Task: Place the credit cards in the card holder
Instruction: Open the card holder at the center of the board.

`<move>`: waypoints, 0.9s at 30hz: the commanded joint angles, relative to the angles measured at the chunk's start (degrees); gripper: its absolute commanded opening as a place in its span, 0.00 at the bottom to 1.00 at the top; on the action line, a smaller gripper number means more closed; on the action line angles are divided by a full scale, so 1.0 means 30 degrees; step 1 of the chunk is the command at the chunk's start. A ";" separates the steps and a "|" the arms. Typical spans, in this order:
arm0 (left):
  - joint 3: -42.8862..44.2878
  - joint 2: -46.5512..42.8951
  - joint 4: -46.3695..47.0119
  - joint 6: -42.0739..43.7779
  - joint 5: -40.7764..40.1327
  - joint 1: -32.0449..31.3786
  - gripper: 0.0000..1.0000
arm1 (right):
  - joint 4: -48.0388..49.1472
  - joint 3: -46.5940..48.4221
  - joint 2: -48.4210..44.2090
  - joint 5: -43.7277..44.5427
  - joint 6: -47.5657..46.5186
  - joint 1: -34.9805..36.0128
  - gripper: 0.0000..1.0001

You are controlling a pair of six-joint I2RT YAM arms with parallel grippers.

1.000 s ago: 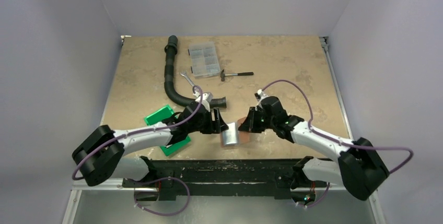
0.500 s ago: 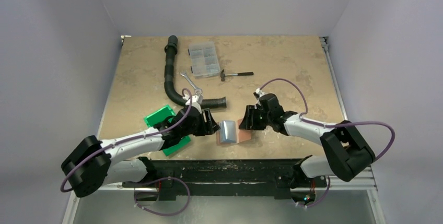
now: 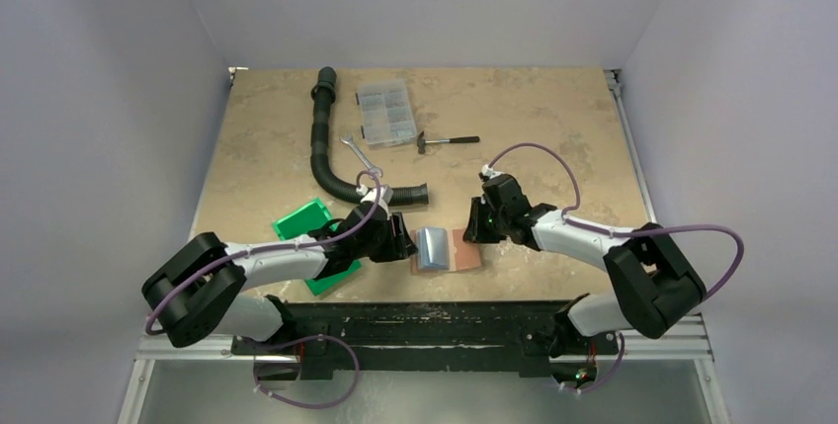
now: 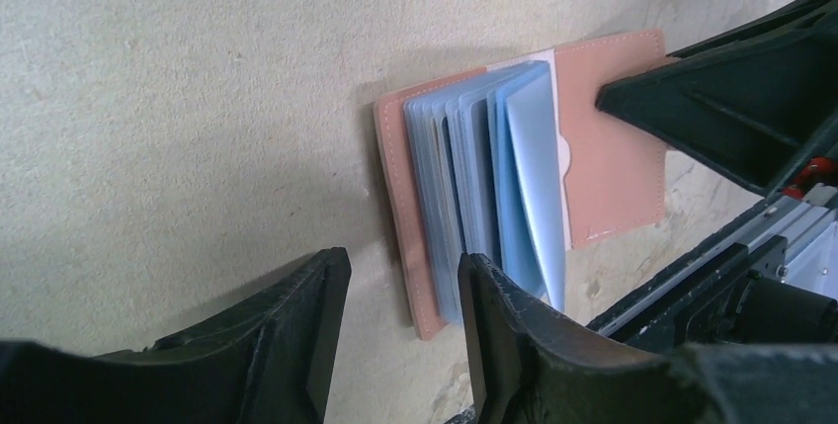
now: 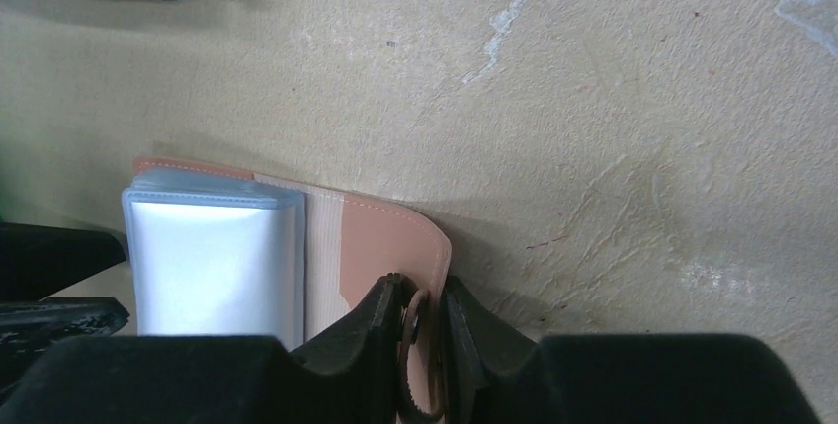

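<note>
The card holder [image 3: 466,254] lies open on the table near the front edge, its pink inside flap up and grey-blue pockets [image 3: 431,246] fanned upright in the middle. My right gripper [image 3: 472,231] is shut on the holder's right flap; in the right wrist view the gripper [image 5: 423,296] pinches the flap [image 5: 385,236] at its outer edge. My left gripper [image 3: 405,239] is open and empty just left of the holder; in the left wrist view the gripper [image 4: 403,276] stands close to the holder's [image 4: 613,177] left edge. No credit card shows in any view.
A green bin [image 3: 316,246] sits under the left arm. A black corrugated hose [image 3: 321,142] curves behind the left gripper. A clear compartment box [image 3: 385,113], a wrench [image 3: 358,155] and a hammer [image 3: 447,140] lie further back. The table's front edge [image 3: 445,291] is close.
The holder has come down flat onto the table and shifted slightly. My left gripper has drawn back a little to the left of it. The right arm has lowered, still holding the flap.
</note>
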 commanded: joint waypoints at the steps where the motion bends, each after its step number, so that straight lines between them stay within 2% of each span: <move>1: 0.0636 0.0916 0.1208 0.0310 0.0829 0.0037 0.49 | -0.0749 -0.0085 0.0751 0.0657 -0.0415 0.0008 0.24; 10: 0.0777 0.1372 0.1706 0.0440 0.1049 -0.0073 0.51 | -0.0401 -0.0097 0.1039 0.0370 -0.0475 0.0008 0.24; 15: 0.1277 0.1675 0.2227 0.0746 0.1714 -0.0292 0.57 | -0.0580 0.0004 0.0723 0.0230 -0.0473 0.0008 0.27; 19: 0.2599 0.1731 0.1796 0.1447 0.1523 -0.1213 0.66 | -0.1027 0.0157 0.0196 0.0051 -0.0444 0.0007 0.43; 22: 0.3714 0.2166 0.1026 0.1832 0.1271 -0.1553 0.68 | -0.1697 0.0434 -0.0472 0.0059 -0.0486 0.0018 0.54; 27: 0.4512 0.3296 0.0580 0.2141 0.1138 -0.1684 0.69 | -0.3953 0.1193 -0.1965 0.1441 -0.0220 0.0025 0.83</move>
